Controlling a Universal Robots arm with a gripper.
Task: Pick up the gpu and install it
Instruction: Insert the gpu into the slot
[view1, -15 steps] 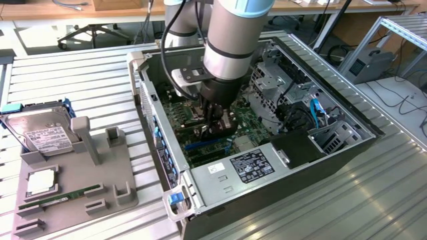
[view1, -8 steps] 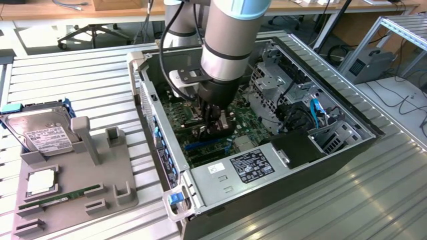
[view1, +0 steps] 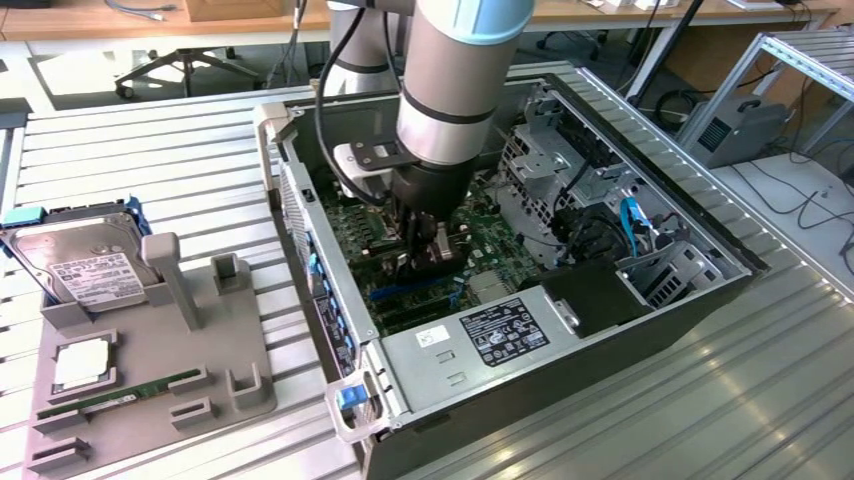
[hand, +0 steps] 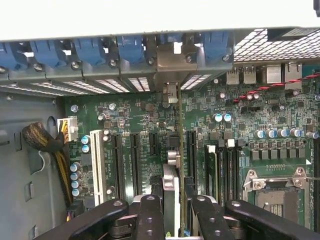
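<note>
So the arm's reached down into the open PC case (view1: 694, 225), and the gripper (view1: 430, 262) is pinching the gpu (hand: 171, 197) edge-on between its fingers (hand: 150, 220). The card stands upright over the motherboard (hand: 250, 120), lined up with the long slots (hand: 135, 160), bracket end towards the blue clips (hand: 132, 50) on the case's rear wall. Can't tell if it's seated. Over on the exterior view's left, the grey tray (view1: 200, 390) holds the hard drive (view1: 80, 265) and memory stick (view1: 120, 392).
</note>
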